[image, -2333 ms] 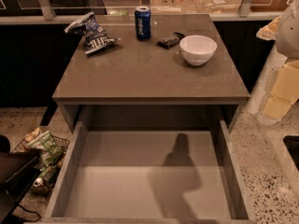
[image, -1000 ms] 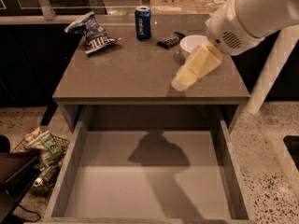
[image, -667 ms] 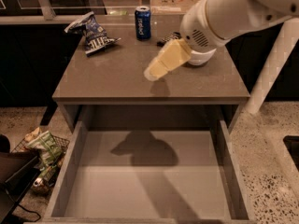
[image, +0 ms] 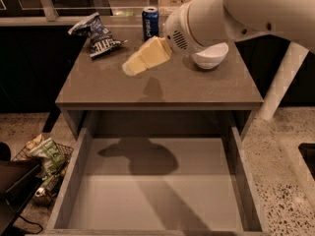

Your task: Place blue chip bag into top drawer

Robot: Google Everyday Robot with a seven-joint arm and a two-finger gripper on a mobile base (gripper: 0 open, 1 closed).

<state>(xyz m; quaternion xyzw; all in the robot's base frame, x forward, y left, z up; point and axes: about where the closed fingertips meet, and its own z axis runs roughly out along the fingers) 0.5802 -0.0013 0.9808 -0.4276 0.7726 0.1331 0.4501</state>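
The blue chip bag (image: 98, 35), crumpled dark blue and white, lies on the far left corner of the tabletop (image: 162, 85). The top drawer (image: 152, 191) is pulled wide open below the table front and holds nothing. My gripper (image: 132, 68), with cream-coloured fingers, hangs above the middle of the tabletop, to the right of the bag and apart from it, pointing left toward it. It holds nothing. The big white arm comes in from the upper right.
A blue soda can (image: 150, 23) stands at the back of the table. A white bowl (image: 210, 56) sits at the right, partly behind the arm. A wire basket with green-and-white bags (image: 47, 156) is on the floor at the left. A white post (image: 284, 82) stands at the right.
The arm has swept in from the right and moved left and farther back over the tabletop, bringing the gripper closer to the chip bag. The bag, can and bowl have not moved.
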